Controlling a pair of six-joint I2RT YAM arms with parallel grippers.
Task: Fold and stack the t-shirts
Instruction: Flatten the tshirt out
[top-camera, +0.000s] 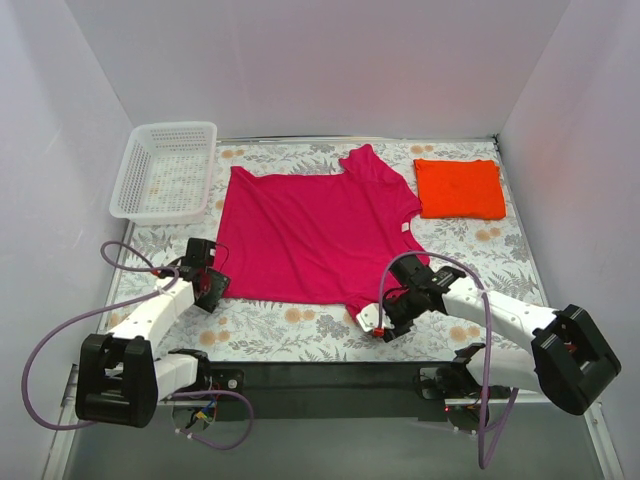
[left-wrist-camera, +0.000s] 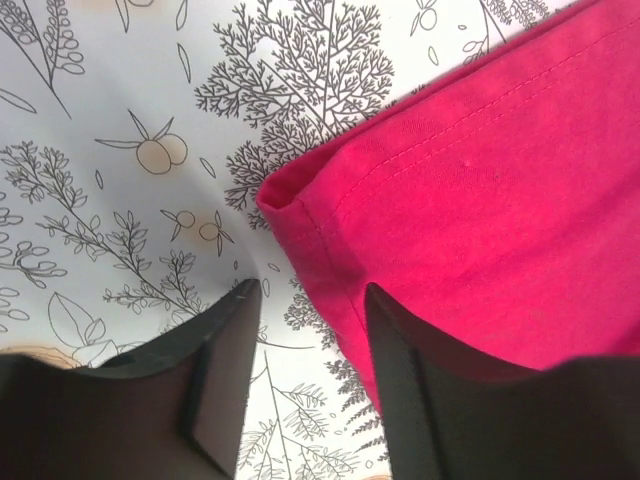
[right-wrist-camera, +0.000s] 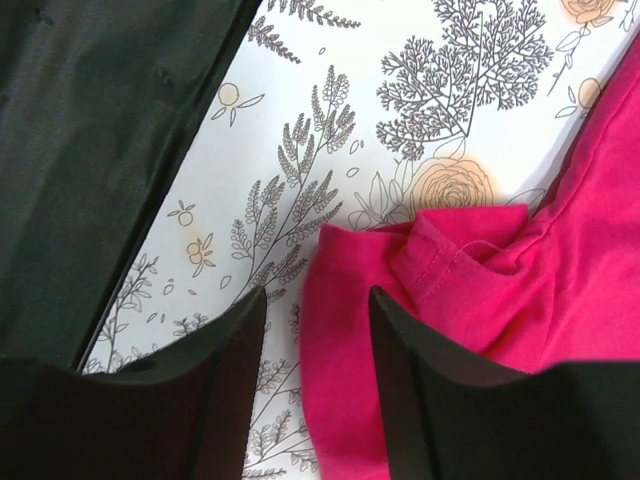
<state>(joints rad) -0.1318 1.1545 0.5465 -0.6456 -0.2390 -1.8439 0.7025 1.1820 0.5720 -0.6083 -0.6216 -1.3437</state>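
Note:
The magenta-pink t-shirt (top-camera: 315, 235) lies spread flat in the middle of the table, its small white neck label (top-camera: 405, 228) on the right side. The orange-red t-shirt (top-camera: 460, 188) lies folded at the back right. My left gripper (top-camera: 207, 285) is open at the pink shirt's near-left hem corner; in the left wrist view (left-wrist-camera: 310, 300) its jaws straddle the hem edge (left-wrist-camera: 330, 260). My right gripper (top-camera: 385, 322) is open at the near sleeve; in the right wrist view (right-wrist-camera: 315, 300) the bunched sleeve cloth (right-wrist-camera: 400, 270) lies partly between the jaws.
A white lattice basket (top-camera: 165, 170) stands at the back left. The floral tablecloth (top-camera: 300, 335) covers the table. A black strip (right-wrist-camera: 90, 150) runs along the near table edge beside my right gripper. White walls close in the left, back and right sides.

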